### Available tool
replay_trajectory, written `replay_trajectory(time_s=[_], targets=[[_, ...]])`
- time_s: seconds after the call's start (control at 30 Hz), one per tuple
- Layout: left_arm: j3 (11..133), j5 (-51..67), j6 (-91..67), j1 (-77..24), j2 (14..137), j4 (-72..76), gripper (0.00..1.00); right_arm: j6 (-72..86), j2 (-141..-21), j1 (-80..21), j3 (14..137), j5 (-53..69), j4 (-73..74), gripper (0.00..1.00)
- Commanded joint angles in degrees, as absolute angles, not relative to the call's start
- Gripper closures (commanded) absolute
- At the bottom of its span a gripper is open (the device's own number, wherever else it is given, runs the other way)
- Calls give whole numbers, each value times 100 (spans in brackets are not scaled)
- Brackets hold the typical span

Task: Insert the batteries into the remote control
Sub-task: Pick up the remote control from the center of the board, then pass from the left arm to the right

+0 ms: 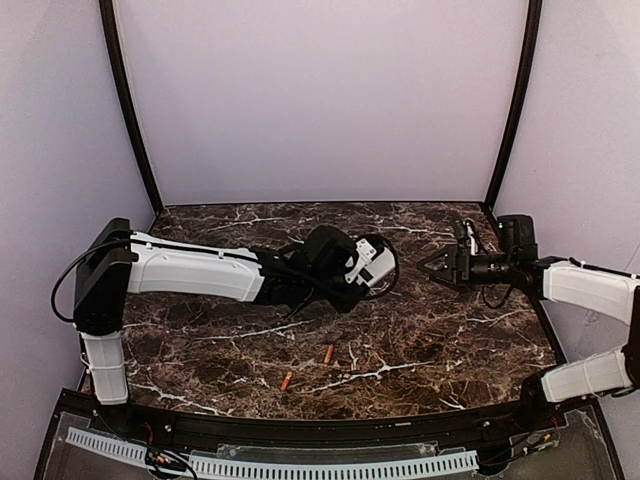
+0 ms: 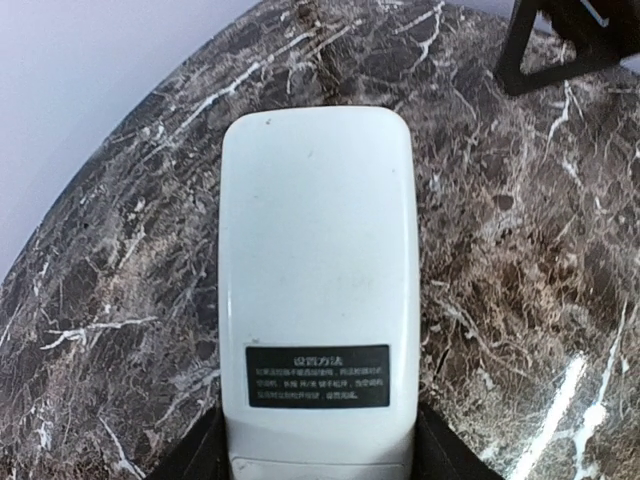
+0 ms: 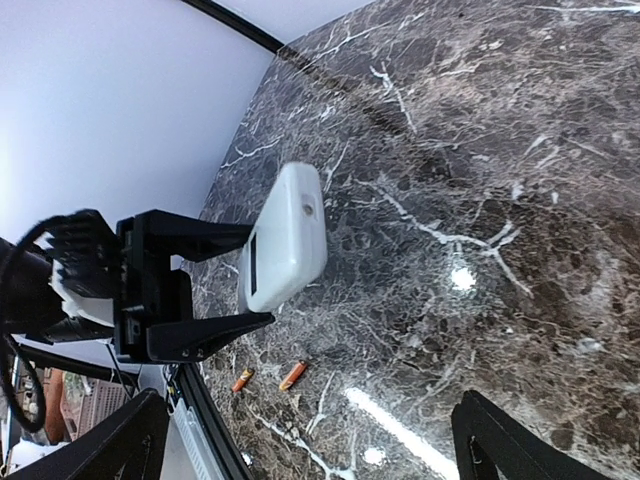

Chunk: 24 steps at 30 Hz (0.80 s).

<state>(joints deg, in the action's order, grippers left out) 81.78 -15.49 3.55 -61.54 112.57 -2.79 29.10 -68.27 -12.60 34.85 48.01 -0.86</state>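
Note:
The white remote control point(image 2: 315, 270) shows its plain back with a dark label. My left gripper point(image 2: 318, 445) is shut on its near end and holds it off the marble table at centre point(image 1: 376, 264). It also shows in the right wrist view point(image 3: 287, 235), between the left gripper's black fingers point(image 3: 205, 335). My right gripper point(image 1: 438, 267) is open and empty, just right of the remote and pointing at it; its own fingertips point(image 3: 110, 440) frame that view. Two orange-red batteries point(image 1: 328, 354) point(image 1: 286, 381) lie on the table near the front, also seen in the right wrist view point(image 3: 293, 375) point(image 3: 243, 380).
The dark marble table point(image 1: 450, 340) is enclosed by pale walls and black corner posts point(image 1: 128, 100). A black rail with a white perforated strip point(image 1: 300, 465) runs along the near edge. The right gripper's black fingers point(image 2: 560, 40) show beyond the remote in the left wrist view.

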Motion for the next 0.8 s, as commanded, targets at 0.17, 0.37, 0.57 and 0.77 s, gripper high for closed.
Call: replay_trajectory(time_s=[0.17, 0.37, 0.57, 0.77], targets=[[7739, -1769, 249, -6178, 10511, 538, 54, 3643, -7578, -2013, 3965, 4580, -1042, 2], [7617, -1890, 212, -6209, 10428, 602, 56, 4045, -8067, -2422, 4271, 4373, -1575, 5], [7443, -1969, 251, -6244, 10272, 762, 56, 4298, -8547, -2671, 4554, 4205, -1832, 14], [7285, -2084, 271, -6258, 10106, 894, 56, 4505, -8755, -2791, 4740, 4151, -2089, 30]])
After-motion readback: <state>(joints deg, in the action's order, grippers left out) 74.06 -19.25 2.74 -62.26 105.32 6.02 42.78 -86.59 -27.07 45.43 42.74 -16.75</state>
